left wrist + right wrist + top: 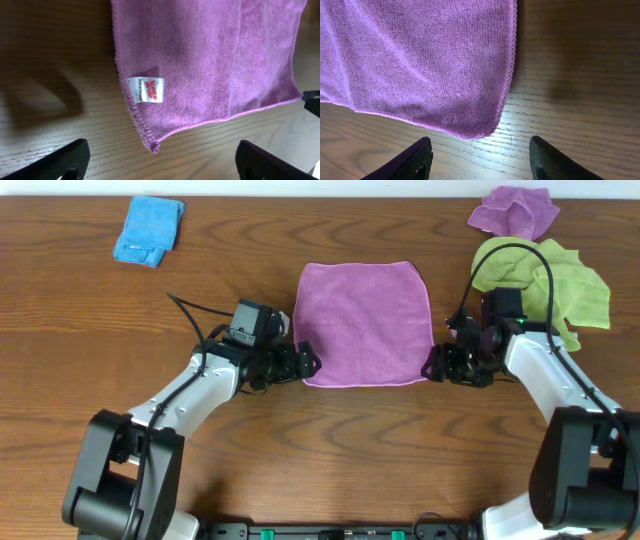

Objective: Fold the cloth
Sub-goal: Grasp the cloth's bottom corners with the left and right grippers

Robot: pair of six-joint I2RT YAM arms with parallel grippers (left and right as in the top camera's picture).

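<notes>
overhead: cloth (362, 320) lies flat and unfolded on table (300, 450). left jaws stand wide apart at its near-left corner; right jaws apart, empty, at its near-right corner. judged: placed so to pinch both corners and fold that edge over.

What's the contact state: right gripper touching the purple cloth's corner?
Apart. The right wrist view shows bare table between the cloth corner and both fingers of the right gripper; its open jaws hold nothing.

cloth (363, 322) fuzzy matt microfibre; table (380, 450) grained wood
</notes>
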